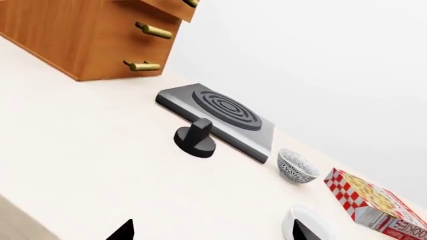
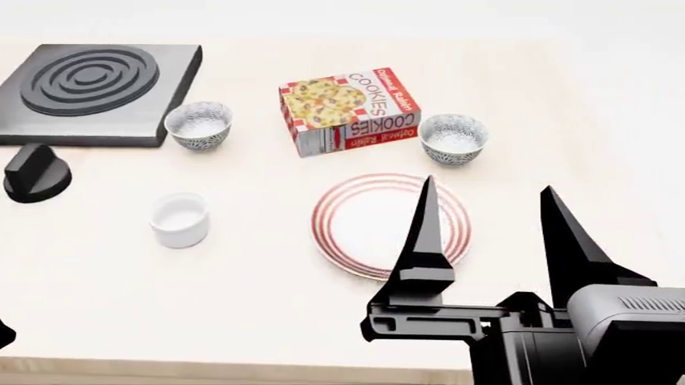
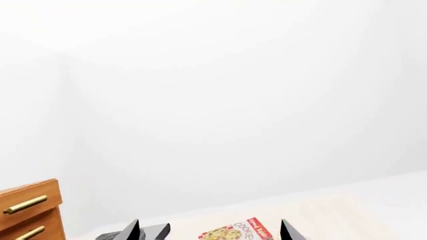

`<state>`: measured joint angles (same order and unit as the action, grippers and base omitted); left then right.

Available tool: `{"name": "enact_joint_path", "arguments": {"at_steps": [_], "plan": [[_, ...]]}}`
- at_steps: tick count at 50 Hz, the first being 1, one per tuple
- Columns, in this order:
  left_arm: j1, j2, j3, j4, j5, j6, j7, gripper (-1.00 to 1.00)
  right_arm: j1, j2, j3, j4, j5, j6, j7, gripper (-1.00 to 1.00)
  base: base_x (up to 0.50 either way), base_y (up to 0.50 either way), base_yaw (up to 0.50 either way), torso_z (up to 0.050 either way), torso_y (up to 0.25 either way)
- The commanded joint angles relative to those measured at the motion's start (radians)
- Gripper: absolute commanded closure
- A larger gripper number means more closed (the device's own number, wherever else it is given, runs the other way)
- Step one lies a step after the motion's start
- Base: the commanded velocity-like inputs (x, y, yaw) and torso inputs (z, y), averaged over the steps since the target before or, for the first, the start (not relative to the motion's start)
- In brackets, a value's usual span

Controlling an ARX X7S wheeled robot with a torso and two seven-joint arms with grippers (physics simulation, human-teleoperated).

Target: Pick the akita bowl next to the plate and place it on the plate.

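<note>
Here, on the pale counter (image 2: 128, 289), things are lying in a loose row, and I am reading them from the left. A dark hotplate (image 2: 96, 90) is sitting at the far left corner, its edge cut off by the head view, with a black knob (image 2: 35, 172) lying just in front of it. A patterned bowl (image 2: 199, 125) is standing just beside the hotplate's right side, and a plain white cup (image 2: 180, 219) is sitting nearer, well apart from it. A cookie box (image 2: 348, 110) is lying in the middle. To its right the akita bowl (image 2: 454, 138) is standing upright, just beyond the plate (image 2: 340, 228) and not touching it. The plate's right part is hiding behind the right end effector (image 2: 492, 216), whose two dark fingers are standing wide apart and holding nothing.

The left end effector (image 1: 213, 231) is showing only two fingertips at the edge of its wrist view, spread wide; the cup is half hidden behind one of them. A wooden drawer unit (image 1: 87, 35) with brass handles is standing past the hotplate, mostly cut off.
</note>
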<state>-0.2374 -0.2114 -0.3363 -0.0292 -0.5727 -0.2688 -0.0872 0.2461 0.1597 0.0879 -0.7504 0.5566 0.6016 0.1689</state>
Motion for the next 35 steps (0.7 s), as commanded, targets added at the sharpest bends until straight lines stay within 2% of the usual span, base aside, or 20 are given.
{"name": "enact_joint_path", "arguments": {"at_steps": [1,11,25,35], "plan": [[0.001,-0.003,0.005,0.000,-0.007,0.001,-0.007,-1.00,-0.001,0.010,-0.006,0.000,0.007,-0.003,0.013,-1.00,0.00,-0.50,0.00,0.000,0.000],[0.001,-0.007,0.010,-0.003,-0.012,0.004,-0.011,-1.00,-0.004,0.014,-0.010,0.007,0.002,-0.023,0.020,-1.00,0.00,-0.49,0.00,0.000,0.000],[0.004,-0.011,0.017,-0.004,-0.018,0.009,-0.016,-1.00,-0.001,0.043,-0.049,0.014,-0.016,-0.010,0.024,-1.00,0.02,0.00,0.00,0.000,0.000],[0.004,-0.015,0.020,-0.001,-0.024,0.008,-0.023,-1.00,0.001,0.047,-0.048,0.017,0.000,-0.007,0.031,-1.00,0.30,0.00,0.00,0.000,0.000]]}}
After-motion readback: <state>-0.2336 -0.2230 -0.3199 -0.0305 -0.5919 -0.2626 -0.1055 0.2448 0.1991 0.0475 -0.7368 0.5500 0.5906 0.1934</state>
